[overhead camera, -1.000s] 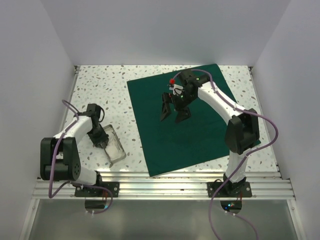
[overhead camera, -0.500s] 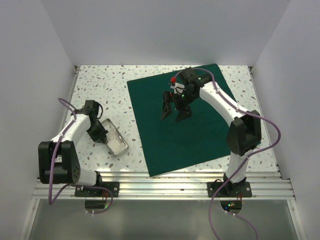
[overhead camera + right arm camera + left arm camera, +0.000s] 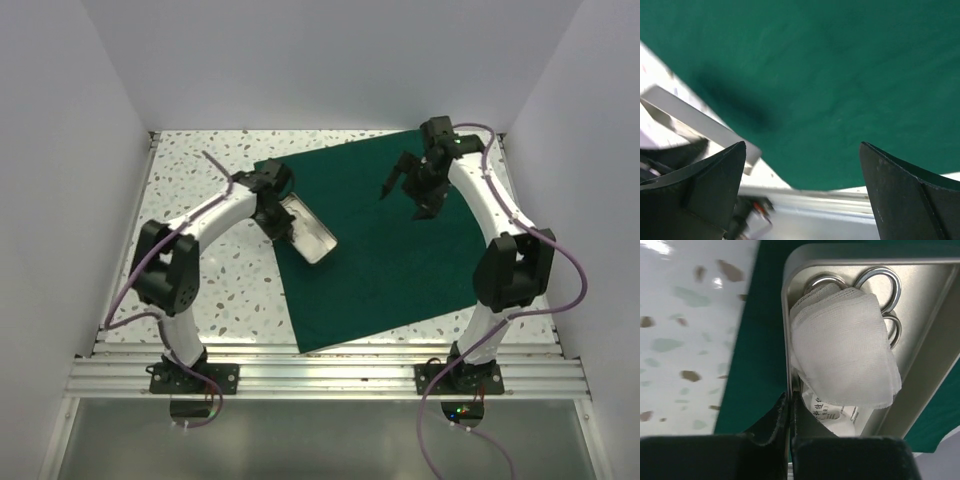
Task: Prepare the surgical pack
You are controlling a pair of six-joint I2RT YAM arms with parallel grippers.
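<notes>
The dark green cloth [image 3: 390, 245] lies spread flat as a broad sheet on the speckled table. My left gripper [image 3: 278, 222] is shut on the rim of a metal tray [image 3: 313, 232], which is over the cloth's left edge. In the left wrist view the tray [image 3: 935, 330] holds a white gauze pad [image 3: 845, 350], scissor ring handles [image 3: 885, 285] and a printed packet [image 3: 835, 412]; my left gripper [image 3: 790, 400] pinches the tray wall. My right gripper [image 3: 407, 192] is open and empty above the cloth's far right part; the right wrist view shows the cloth [image 3: 840, 75] below it.
The speckled table [image 3: 200, 180] is bounded by white walls on three sides. An aluminium rail [image 3: 320, 355] runs along the near edge, carrying both arm bases. The tray's edge [image 3: 700, 125] shows in the right wrist view.
My left gripper carried the tray from the near left of the table up and right onto the cloth's left edge. My right gripper moved from the cloth's middle to its far right.
</notes>
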